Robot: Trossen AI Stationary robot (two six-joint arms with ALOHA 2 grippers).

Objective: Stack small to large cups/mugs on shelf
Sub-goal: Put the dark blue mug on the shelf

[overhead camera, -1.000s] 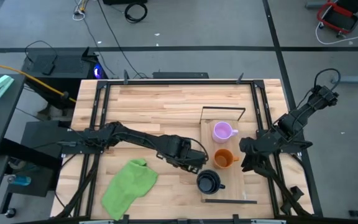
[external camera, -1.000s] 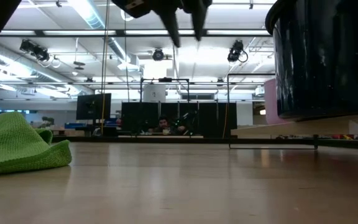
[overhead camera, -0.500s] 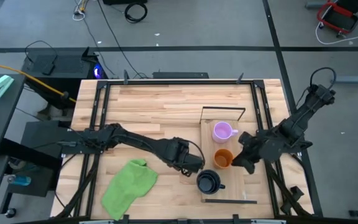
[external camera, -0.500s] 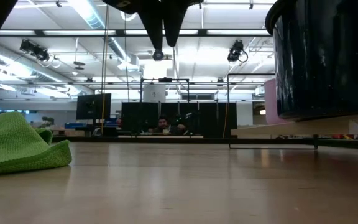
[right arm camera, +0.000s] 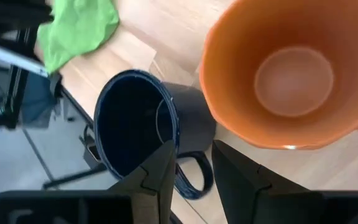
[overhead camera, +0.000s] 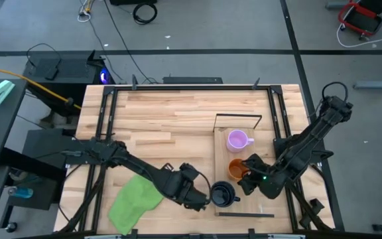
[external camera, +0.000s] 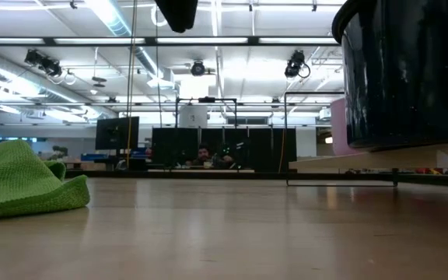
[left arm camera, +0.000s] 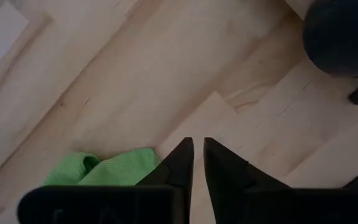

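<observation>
Orange mug [overhead camera: 237,168] beside right tool [overhead camera: 241,186]

orange mug [overhead camera: 238,169] beside black mug [overhead camera: 222,194] | gap narrow | cloth on tabletop [overhead camera: 171,116]

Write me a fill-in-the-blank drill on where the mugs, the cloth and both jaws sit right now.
1. On the shelf, the mug between the purple mug and the black mug is ____.
2. The green cloth lies on the ____, not on the shelf.
3. The right gripper sits beside the orange mug and the ____ mug.
4. The left gripper has its jaws nearly ____.

Missing words: orange; table; black; shut
</observation>
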